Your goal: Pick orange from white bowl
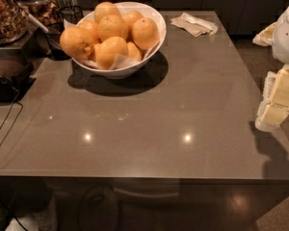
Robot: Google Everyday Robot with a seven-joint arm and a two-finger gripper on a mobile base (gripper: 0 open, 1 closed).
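The white bowl point(143, 60) stands at the back left of the grey table, lined with white paper. It holds several oranges point(112, 27) piled above its rim; one orange point(77, 42) bulges over the left rim. My gripper point(274, 102) shows at the right edge of the camera view, beside the table's right edge and well above its surface. It is far to the right of the bowl and nearer the front. Nothing shows in it. A white part of the arm point(286, 32) is above it.
Crumpled paper napkins point(195, 24) lie at the table's back, right of the bowl. Dark glass jars of food point(5, 13) and a black wire holder point(70, 14) stand left of the bowl. A black device point(7, 78) with cables sits at the left edge.
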